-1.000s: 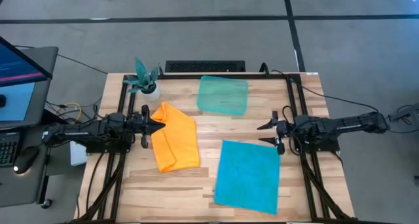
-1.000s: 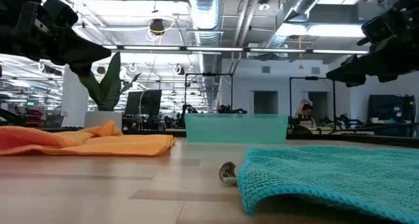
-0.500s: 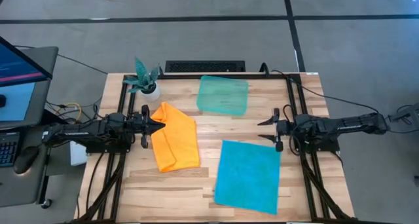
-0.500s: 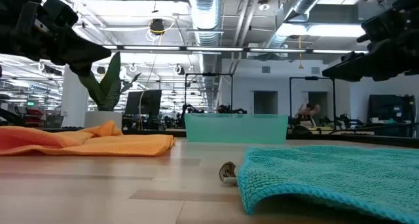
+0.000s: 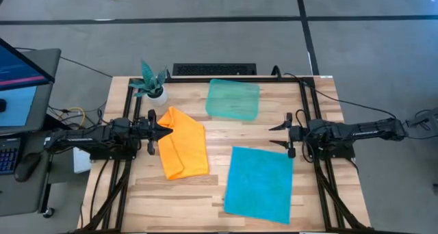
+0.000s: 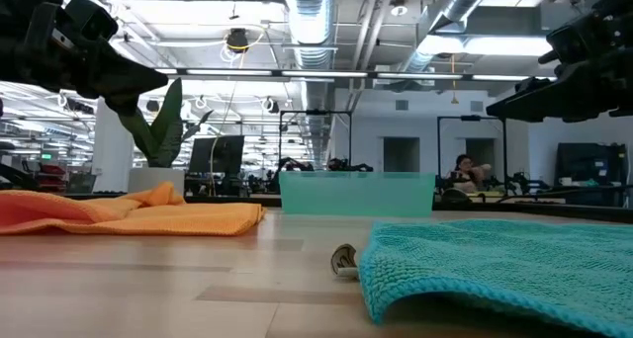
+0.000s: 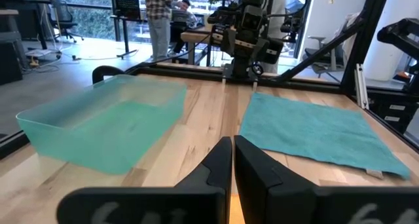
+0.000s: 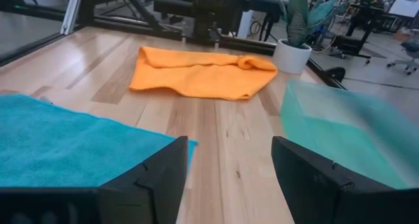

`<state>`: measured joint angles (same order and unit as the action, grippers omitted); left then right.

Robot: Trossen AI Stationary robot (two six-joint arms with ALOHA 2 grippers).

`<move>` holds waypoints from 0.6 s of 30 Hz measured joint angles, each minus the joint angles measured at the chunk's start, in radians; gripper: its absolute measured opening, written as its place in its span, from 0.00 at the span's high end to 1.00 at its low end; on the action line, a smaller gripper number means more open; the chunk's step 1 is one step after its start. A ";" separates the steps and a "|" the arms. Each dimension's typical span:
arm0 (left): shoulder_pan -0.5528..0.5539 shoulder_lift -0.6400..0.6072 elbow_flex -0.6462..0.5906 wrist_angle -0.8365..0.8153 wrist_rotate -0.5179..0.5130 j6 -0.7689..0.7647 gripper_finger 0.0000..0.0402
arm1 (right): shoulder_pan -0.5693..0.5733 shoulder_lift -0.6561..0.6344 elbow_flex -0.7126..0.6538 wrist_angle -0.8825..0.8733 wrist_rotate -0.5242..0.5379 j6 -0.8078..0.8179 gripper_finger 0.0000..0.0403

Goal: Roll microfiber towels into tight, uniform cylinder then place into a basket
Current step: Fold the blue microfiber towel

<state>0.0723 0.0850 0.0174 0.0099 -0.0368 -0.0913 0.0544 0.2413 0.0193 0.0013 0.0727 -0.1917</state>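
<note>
While hovering above the table's (image 5: 205, 186) left side, left gripper (image 5: 166, 130) pressed together, tips over the left edge of the orange towel (image 5: 182, 150), holding nothing. Right gripper (image 5: 276, 137) spread wide at the right side, empty, just off the turquoise towel's (image 5: 260, 183) upper right corner. Orange towel crumpled and partly folded, left of centre; turquoise towel flat, front right, well apart from it. Basket (image 5: 233, 99) at the back centre, empty, clear of both towels. Potted plant (image 5: 152, 83) at the back left corner, beside the orange towel.
</note>
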 joint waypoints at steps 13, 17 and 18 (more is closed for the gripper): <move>0.000 0.000 0.000 0.007 -0.001 -0.054 0.98 | 0.000 0.000 0.001 0.003 0.000 0.000 0.39; 0.000 0.000 0.000 0.008 0.002 -0.107 0.98 | 0.000 0.000 0.002 0.003 0.000 0.000 0.39; 0.000 0.000 0.000 0.007 0.003 -0.114 0.98 | 0.000 0.000 0.002 0.004 0.000 0.000 0.39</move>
<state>0.0723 0.0849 0.0170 0.0174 -0.0341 -0.2053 0.0544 0.2413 0.0208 0.0050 0.0726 -0.1917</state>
